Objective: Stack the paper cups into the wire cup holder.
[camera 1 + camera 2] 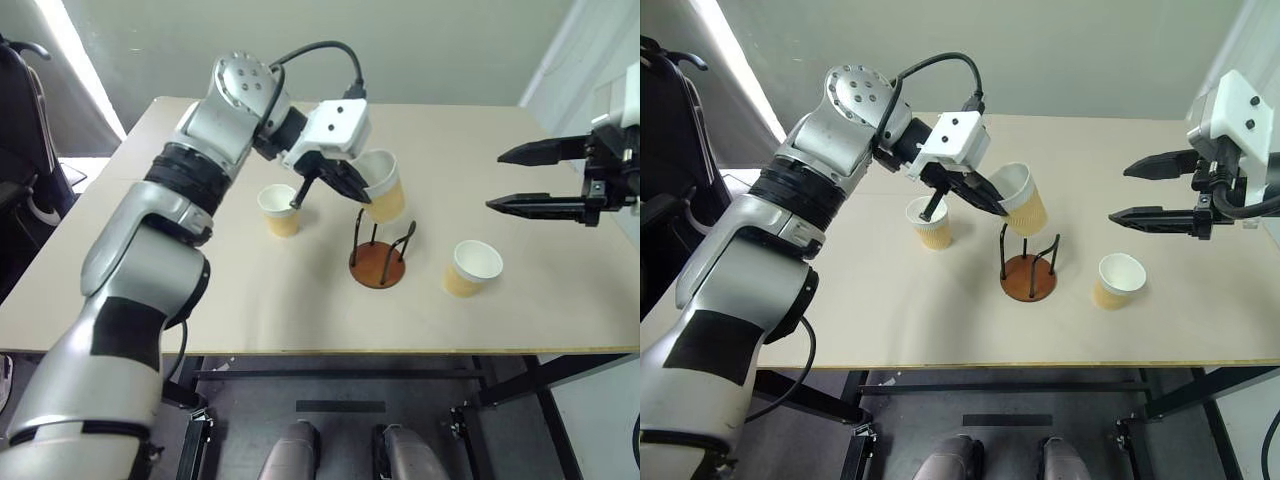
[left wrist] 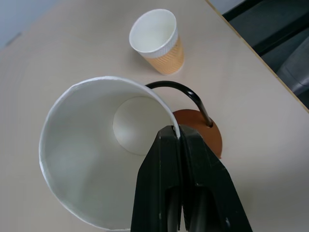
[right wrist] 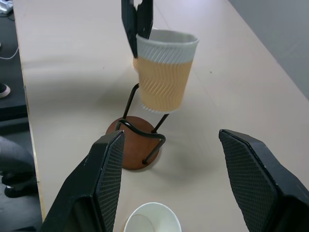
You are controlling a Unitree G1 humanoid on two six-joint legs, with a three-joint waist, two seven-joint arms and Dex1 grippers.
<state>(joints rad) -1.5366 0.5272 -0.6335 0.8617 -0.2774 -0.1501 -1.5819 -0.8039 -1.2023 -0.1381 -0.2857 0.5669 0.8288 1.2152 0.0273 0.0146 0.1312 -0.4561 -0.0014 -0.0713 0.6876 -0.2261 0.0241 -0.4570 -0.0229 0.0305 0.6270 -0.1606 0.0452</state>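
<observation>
One paper cup [image 1: 1022,198], unmarked, is pinched at its rim in the left tool [image 1: 992,203]; right tool [image 1: 1118,191] gapes empty.

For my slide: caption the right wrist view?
Left hand holds a paper cup above the wire cup holder.

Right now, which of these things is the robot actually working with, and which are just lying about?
Part of the job:
- held paper cup, pinched at its rim by the left fingers, above the wire cup holder
- two paper cups standing on the table: left one, right one

Just lying about:
- black chair beside the table
</observation>
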